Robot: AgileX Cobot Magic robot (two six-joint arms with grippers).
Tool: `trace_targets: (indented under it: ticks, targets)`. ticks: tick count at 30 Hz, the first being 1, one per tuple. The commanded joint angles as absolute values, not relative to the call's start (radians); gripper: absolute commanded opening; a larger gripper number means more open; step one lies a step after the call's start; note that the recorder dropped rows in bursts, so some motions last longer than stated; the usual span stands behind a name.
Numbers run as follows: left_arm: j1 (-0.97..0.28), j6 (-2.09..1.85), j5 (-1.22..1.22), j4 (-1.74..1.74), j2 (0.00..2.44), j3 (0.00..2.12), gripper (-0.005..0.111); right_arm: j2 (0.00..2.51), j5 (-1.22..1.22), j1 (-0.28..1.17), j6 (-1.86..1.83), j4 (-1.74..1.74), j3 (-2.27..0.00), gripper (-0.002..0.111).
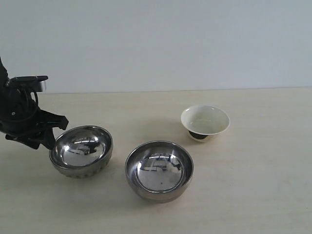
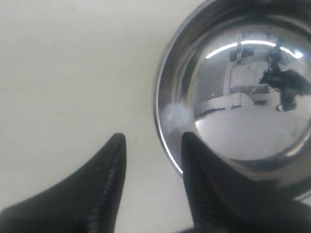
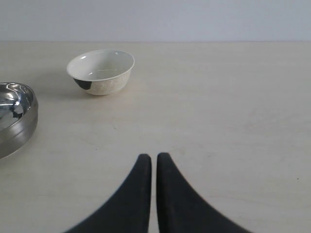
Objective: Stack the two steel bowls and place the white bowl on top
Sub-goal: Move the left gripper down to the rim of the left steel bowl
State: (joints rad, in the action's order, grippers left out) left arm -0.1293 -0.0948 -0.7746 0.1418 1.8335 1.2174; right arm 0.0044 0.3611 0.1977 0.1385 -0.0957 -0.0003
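Nearest, the right gripper (image 3: 151,158) is clenched on nothing. The nearer steel bowl (image 1: 159,170) sits mid-table. Left of it and slightly farther, the left gripper (image 2: 153,140) comes down to the left rim of the left steel bowl (image 1: 81,151), fingers apart, not yet pinching. Thin, slick steel could slip or tip once clamped. The white bowl (image 1: 204,122) stands far right.

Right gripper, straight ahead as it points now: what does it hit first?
Nothing close: the shut right gripper points over bare table toward the wall. The white bowl and a steel bowl sit off that line. Depth is unclear.
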Motion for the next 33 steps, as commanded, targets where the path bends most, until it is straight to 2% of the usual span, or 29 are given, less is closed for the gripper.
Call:
trace_targets:
  ticks: [1, 33]
  targets:
    - [-0.126, -0.084, -0.735, 0.153, 1.827, 1.199, 0.036, 0.000, 0.356, 0.191, 0.136, -0.098, 0.000, 0.000]
    - [-0.126, -0.149, -0.682, 0.254, 1.987, 1.197, 0.036, 0.000, 0.356, 0.191, 0.136, -0.098, 0.000, 0.000]
